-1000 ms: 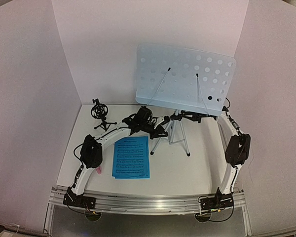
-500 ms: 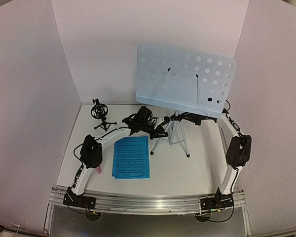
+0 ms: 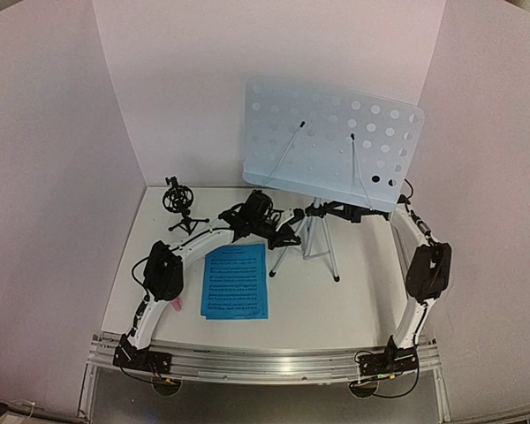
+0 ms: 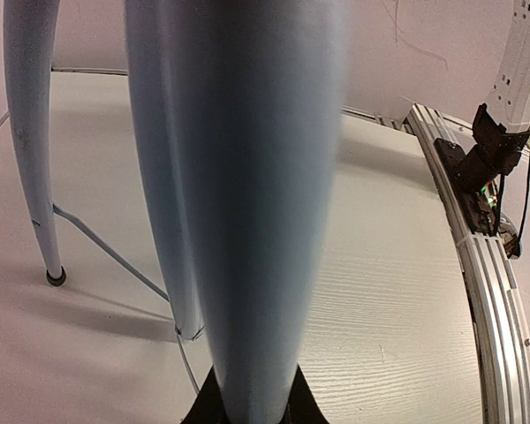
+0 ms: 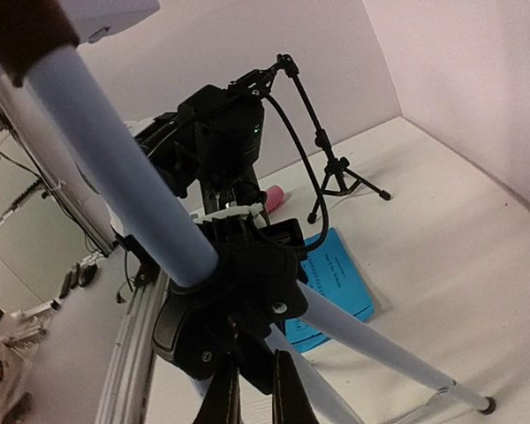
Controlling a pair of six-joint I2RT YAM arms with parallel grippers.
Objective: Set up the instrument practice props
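Observation:
The music stand (image 3: 331, 141), a pale blue perforated desk on a silver tripod, stands upright at the back middle. My left gripper (image 3: 289, 235) is shut on one tripod leg (image 4: 247, 221), which fills the left wrist view. My right gripper (image 3: 325, 210) reaches in from the right. Its fingers (image 5: 223, 397) are parted at the underside of the tripod's black hub (image 5: 247, 300). Blue music sheets (image 3: 236, 281) lie flat in front of the stand. The black tripod mic holder (image 3: 178, 201) stands at the back left. The pink microphone (image 5: 276, 196) lies by the left arm, mostly hidden.
White walls close in the table on the left, back and right. A metal rail (image 3: 265, 362) with both arm bases runs along the near edge. The tripod's other legs (image 4: 31, 141) spread over the table near the sheets.
My right gripper's jaws stand apart at the tripod hub, and that arm's elbow has shifted slightly right. The left gripper and the stand have not visibly moved.

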